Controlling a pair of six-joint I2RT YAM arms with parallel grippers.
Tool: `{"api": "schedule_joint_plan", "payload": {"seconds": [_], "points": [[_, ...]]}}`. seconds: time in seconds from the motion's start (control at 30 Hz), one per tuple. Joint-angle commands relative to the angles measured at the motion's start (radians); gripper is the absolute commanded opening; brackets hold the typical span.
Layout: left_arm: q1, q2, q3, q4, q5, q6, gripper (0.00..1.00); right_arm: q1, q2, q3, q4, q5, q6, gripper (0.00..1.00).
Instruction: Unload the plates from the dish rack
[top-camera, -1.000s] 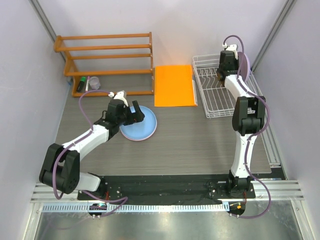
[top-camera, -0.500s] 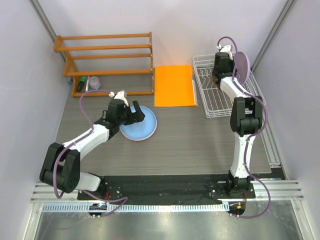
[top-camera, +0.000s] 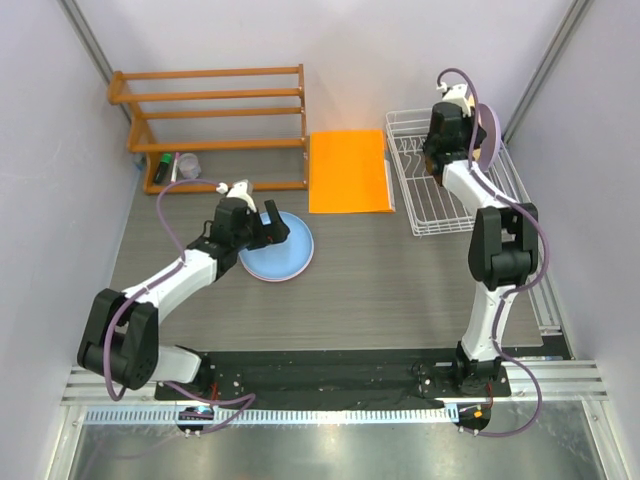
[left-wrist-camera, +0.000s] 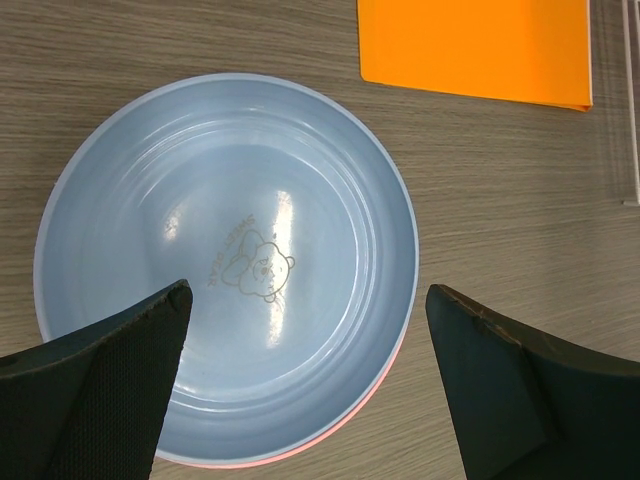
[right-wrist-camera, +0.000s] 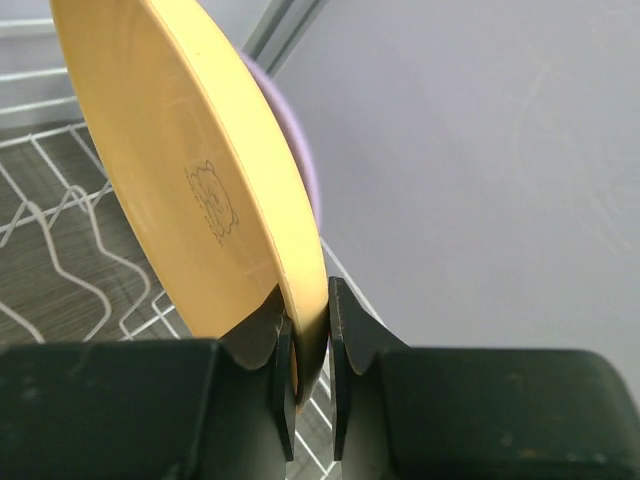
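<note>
In the right wrist view, my right gripper (right-wrist-camera: 308, 335) is shut on the rim of the pale orange-yellow plate (right-wrist-camera: 190, 170), which stands on edge over the white wire dish rack (right-wrist-camera: 60, 250). The lavender plate (right-wrist-camera: 303, 165) stands just behind it. In the top view the right gripper (top-camera: 452, 125) is over the rack's (top-camera: 420, 195) far end beside the lavender plate (top-camera: 490, 130); the orange-yellow plate is hidden there. The light blue plate (left-wrist-camera: 230, 260) lies on the pink plate (left-wrist-camera: 392, 368) on the table. My left gripper (left-wrist-camera: 308, 295) hangs open just above them, also in the top view (top-camera: 270, 228).
A flat orange mat (top-camera: 348, 170) lies between the rack and an orange wooden slatted shelf (top-camera: 210, 110) at the back left. A green marker (top-camera: 163, 168) and a small clear cup (top-camera: 187, 165) sit under the shelf. Walls close in left and right.
The right wrist has shifted slightly at the rack's far end, and the lavender plate shows narrower beside it. The left arm and the stacked plates have not moved.
</note>
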Motion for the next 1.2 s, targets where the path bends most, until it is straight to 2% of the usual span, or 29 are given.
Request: {"api": "schedule_joint_plan", "payload": {"seconds": [0.0,0.1,0.13,0.2,0.23,0.33,0.47,0.6,0.83,1.17], "points": [[0.002,-0.060,0.016,0.016,0.009,0.009,1.00,0.003,-0.139,-0.003,0.074,0.065,0.025,0.01],[0.002,-0.072,0.018,0.013,0.007,0.009,0.99,0.018,-0.200,-0.003,-0.010,0.039,0.107,0.01],[0.002,-0.075,0.021,0.013,0.009,0.008,1.00,0.026,-0.218,0.001,-0.095,0.016,0.141,0.01],[0.002,-0.081,0.028,0.018,0.024,0.006,1.00,0.052,-0.275,0.000,-0.174,-0.062,0.259,0.02],[0.002,-0.081,0.033,0.021,0.030,0.003,1.00,0.061,-0.293,-0.006,-0.283,-0.108,0.297,0.02],[0.002,-0.087,0.048,0.035,0.062,0.000,0.99,0.108,-0.378,-0.063,-0.404,-0.248,0.429,0.02],[0.002,-0.087,0.059,0.049,0.095,-0.003,0.99,0.171,-0.476,-0.161,-0.482,-0.422,0.573,0.02],[0.002,-0.086,0.056,0.078,0.108,-0.015,1.00,0.204,-0.560,-0.267,-0.492,-0.707,0.693,0.01],[0.000,-0.063,0.036,0.145,0.133,-0.045,0.99,0.267,-0.574,-0.400,-0.438,-0.965,0.795,0.01],[-0.012,-0.031,0.007,0.220,0.154,-0.060,0.99,0.317,-0.533,-0.453,-0.360,-1.167,0.908,0.01]]}}
